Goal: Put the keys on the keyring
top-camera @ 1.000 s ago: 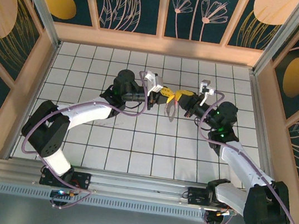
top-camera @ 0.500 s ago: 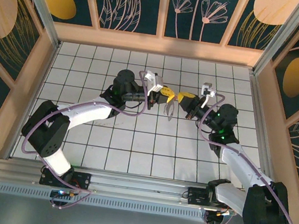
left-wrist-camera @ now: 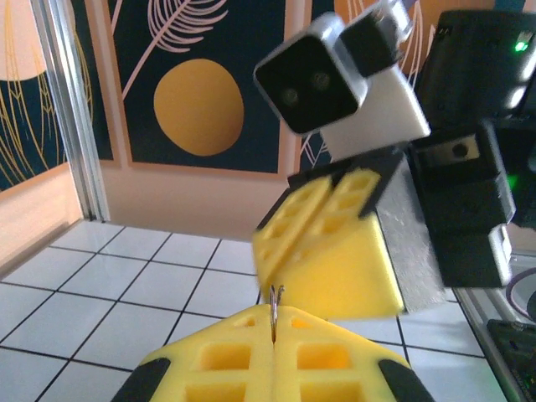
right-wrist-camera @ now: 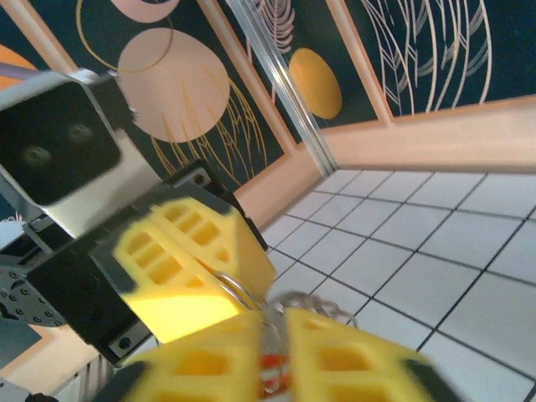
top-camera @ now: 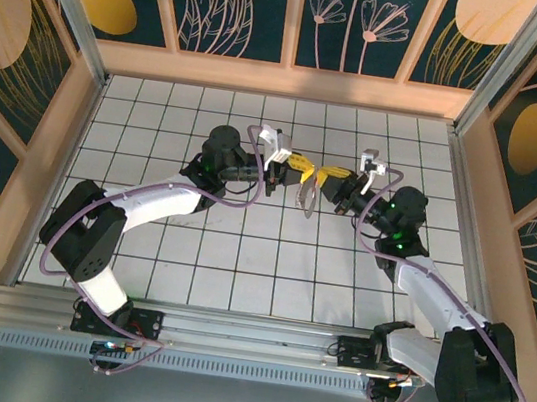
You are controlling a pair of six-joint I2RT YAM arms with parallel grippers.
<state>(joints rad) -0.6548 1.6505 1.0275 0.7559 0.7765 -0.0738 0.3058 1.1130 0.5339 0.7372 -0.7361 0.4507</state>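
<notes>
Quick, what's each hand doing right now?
Left hand: closed on the thin silver wire keyring.
Right hand: small red-headed key sits between its jaws; gripped or loose, cannot be told.

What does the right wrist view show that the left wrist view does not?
Right wrist view: a red key between the right hand's fingers, plus the keyring's loop and chain curving out of the left hand. Left wrist view: the keyring as a thin edge-on wire pinched in the shut left hand, the right hand's blurred fingers just beyond. Both: the two hands tip to tip above the white tiled table.
</notes>
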